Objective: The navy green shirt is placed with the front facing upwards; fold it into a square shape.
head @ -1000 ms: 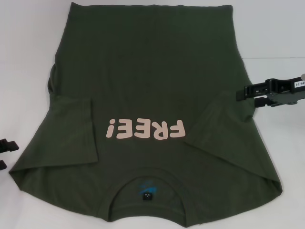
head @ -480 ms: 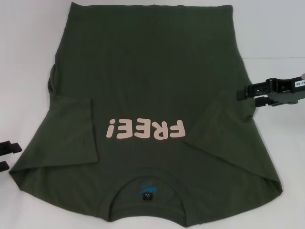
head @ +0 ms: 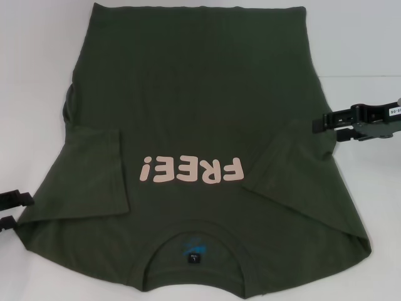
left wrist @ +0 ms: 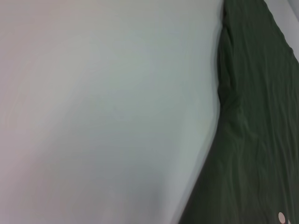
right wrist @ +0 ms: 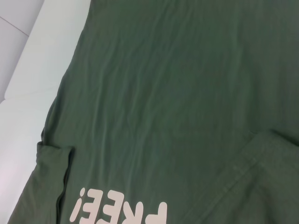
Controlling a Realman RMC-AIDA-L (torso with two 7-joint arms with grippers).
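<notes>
The navy green shirt [head: 194, 125] lies flat, front up, on the white table [head: 363, 37], both sleeves folded inward. The left gripper [head: 14, 210] sits at its left sleeve corner with fingers apart, and the right gripper [head: 329, 125] hovers at its right edge, fingers likewise spread.

Work surface: a white table [head: 37, 56], plain and matte, is seen around the garment on the far, left and right sides. A faint seam line is visible across the right part of it in the head view.

Lying directly on it: 1 navy green shirt [head: 194, 106], spread flat with the front upward, collar toward the robot and hem at the far side. Both short sleeves are folded inward onto the body. Pale pink "FREE!" lettering [head: 191, 170] is shown on the chest, and a small black neck label [head: 194, 258] inside the collar.
</notes>
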